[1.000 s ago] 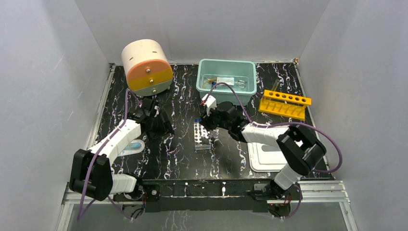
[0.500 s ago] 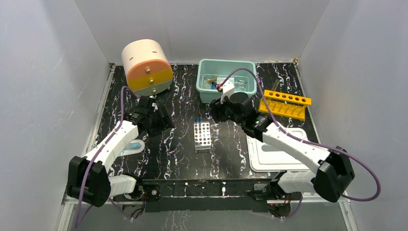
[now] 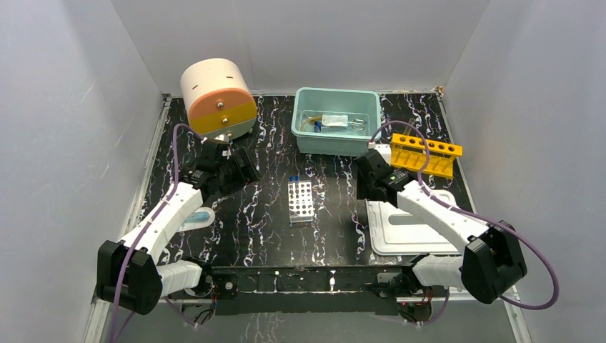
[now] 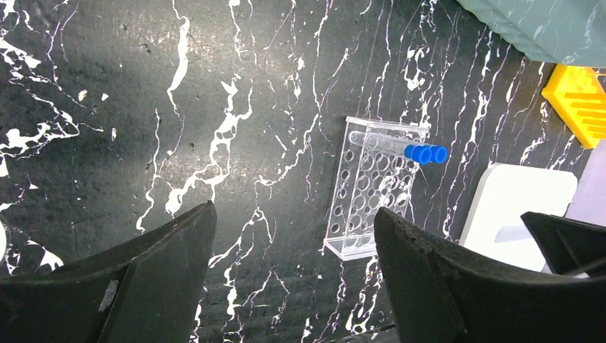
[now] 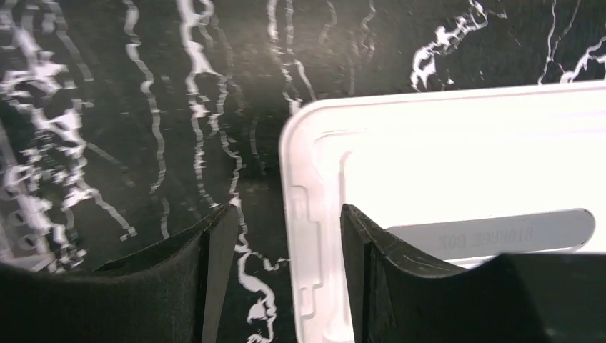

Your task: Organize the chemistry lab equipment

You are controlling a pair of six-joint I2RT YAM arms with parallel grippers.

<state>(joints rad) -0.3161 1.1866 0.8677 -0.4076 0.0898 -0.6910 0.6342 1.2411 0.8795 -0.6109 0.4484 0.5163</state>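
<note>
A clear well plate [image 3: 300,202] lies mid-table with two blue-capped thin tubes [image 3: 294,179] at its far end. Both show in the left wrist view, the plate [image 4: 373,191] and the blue caps [image 4: 426,153]. My left gripper [image 3: 239,172] is open and empty, hovering left of the plate [image 4: 293,221]. My right gripper [image 3: 363,193] is open and empty, its jaws straddling the left rim of a white lid [image 5: 307,214]. A teal bin [image 3: 304,136] holds a tan-looped tag [image 3: 308,123], metal tongs [image 3: 357,126] and other small items. A pale clear-and-blue item [image 3: 201,216] lies by my left forearm.
A cream-and-orange drum [image 3: 217,98] stands at the back left. A yellow holed rack [image 3: 423,153] sits at the back right, right of the bin. The white lid [image 3: 411,227] lies flat at the front right. Grey walls enclose the table.
My right gripper left the well plate, passed the teal bin, then swung right and down over the white lid's left rim. My left gripper shifted slightly farther back.
</note>
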